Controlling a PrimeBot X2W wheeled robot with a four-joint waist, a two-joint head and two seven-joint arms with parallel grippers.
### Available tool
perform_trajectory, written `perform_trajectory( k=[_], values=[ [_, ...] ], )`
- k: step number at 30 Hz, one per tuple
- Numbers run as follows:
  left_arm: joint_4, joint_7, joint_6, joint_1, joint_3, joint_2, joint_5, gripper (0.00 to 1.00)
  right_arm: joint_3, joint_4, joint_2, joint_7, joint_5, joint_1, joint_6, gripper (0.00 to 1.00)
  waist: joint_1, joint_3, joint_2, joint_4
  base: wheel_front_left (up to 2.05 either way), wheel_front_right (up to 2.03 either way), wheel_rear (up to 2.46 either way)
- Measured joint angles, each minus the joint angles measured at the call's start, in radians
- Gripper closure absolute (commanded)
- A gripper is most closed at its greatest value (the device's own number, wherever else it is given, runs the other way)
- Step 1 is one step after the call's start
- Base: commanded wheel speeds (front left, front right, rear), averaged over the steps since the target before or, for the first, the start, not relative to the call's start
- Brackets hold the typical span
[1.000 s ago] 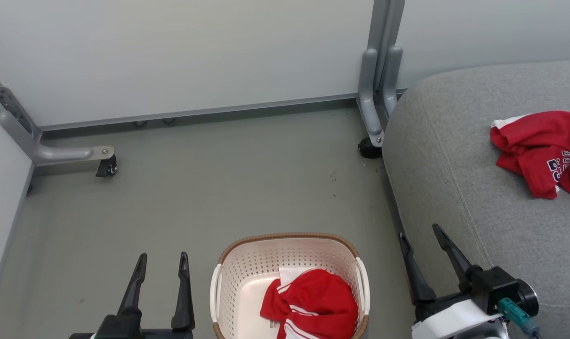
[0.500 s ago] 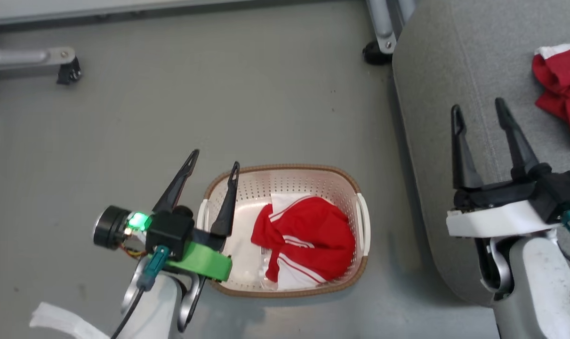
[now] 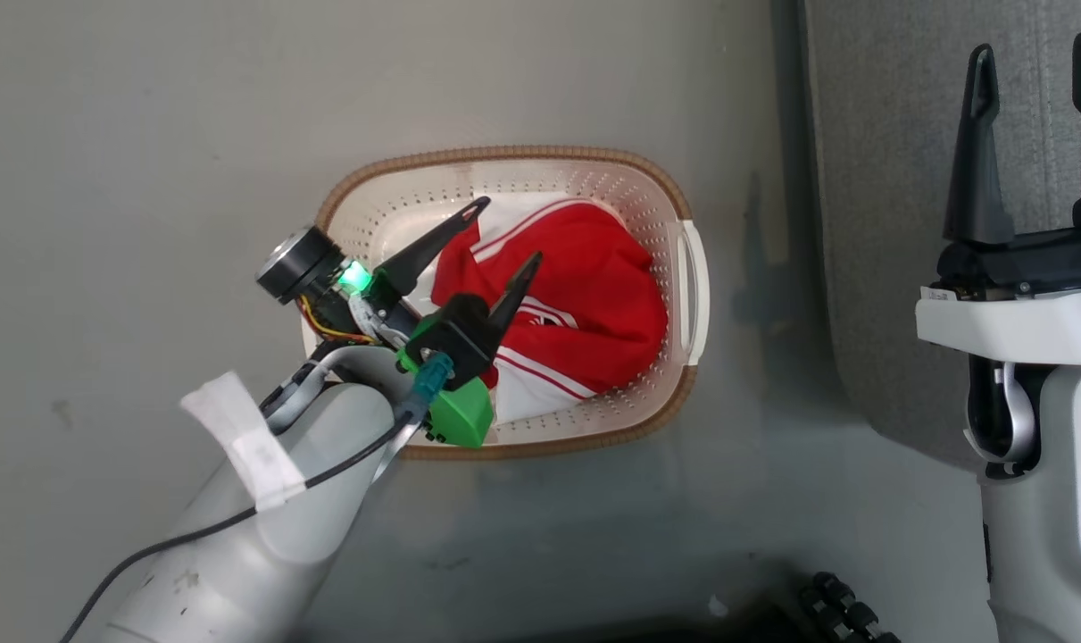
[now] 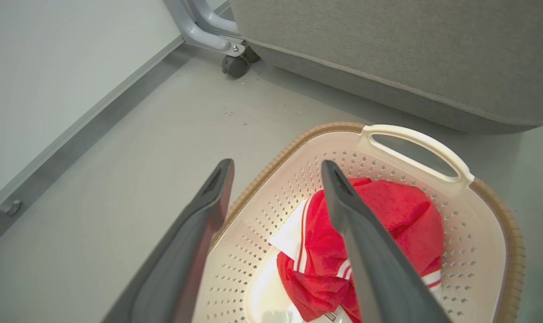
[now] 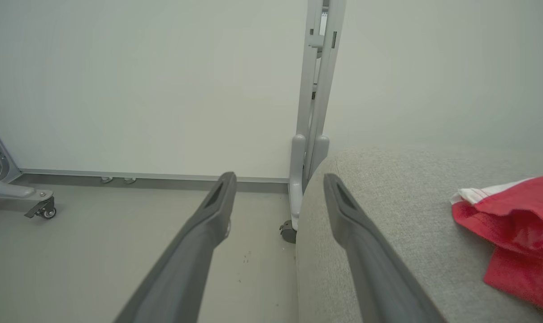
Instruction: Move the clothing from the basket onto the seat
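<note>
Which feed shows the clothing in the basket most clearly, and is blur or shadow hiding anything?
Head view: even light, clothing in the basket sharp, soft shadow on the floor beside it. Left wrist view: clothing clear, left gripper blurred up close. Right wrist view: seat evenly lit, no glare.

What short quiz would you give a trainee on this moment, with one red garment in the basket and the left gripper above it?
1. True or false: the left gripper is shut on the red garment in the basket.
2. Where does the second red garment lie? A: in the basket. B: on the seat. C: on the floor.
3. Short answer: is the right gripper open or shut?
Key: 1 false, it is open over the garment. 2 B. 3 open.
</note>
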Motion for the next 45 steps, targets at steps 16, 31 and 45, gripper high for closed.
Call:
perform_trajectory(
  k=[16, 31, 45],
  values=[
    [0.495, 0.125, -0.002, -0.339, -0.628, 0.019, -0.277, 0.00, 0.069, -0.078, 0.044, 0.000, 0.012, -0.040, 0.000, 0.00, -0.0002, 0.254, 0.0000, -0.134, 0.00, 0.00, 0.00],
    [0.543, 0.320, -0.002, -0.365, -0.633, 0.015, -0.155, 0.00, 0.134, -0.100, 0.046, 0.000, 0.051, -0.054, 0.000, 0.00, -0.0003, 0.346, 0.0000, -0.226, 0.00, 0.00, 0.00],
    [0.629, 0.272, -0.002, -0.398, -0.633, -0.002, -0.126, 1.00, 0.139, -0.092, 0.046, 0.000, 0.046, -0.055, 0.000, 0.00, -0.0003, 0.338, 0.0000, -0.242, 0.00, 0.00, 0.00]
  ],
)
